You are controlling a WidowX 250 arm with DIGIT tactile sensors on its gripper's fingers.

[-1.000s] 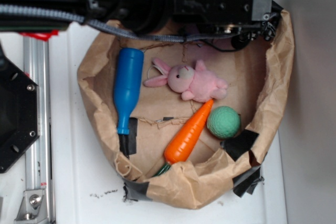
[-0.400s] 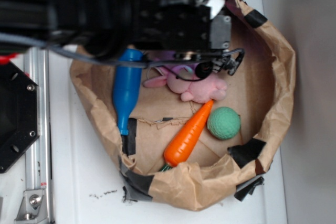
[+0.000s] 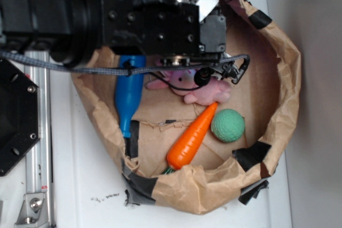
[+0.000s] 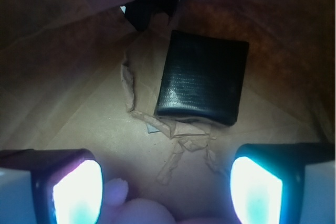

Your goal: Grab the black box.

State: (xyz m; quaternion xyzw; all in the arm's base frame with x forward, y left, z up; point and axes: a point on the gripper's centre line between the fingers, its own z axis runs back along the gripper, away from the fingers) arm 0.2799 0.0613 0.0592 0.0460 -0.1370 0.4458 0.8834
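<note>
One black box [image 4: 202, 76] lies beyond the spread end effector [image 4: 167, 188].

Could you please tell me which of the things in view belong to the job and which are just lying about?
Belonging to the job:
small matte black box
robot's pincer, open

Lying about:
blue plastic bottle
pink plush bunny
orange toy carrot
green textured ball

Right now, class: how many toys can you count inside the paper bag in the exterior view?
4: blue bottle at left, pink bunny under the arm, orange carrot centre, green ball right. The arm may hide others.
</note>
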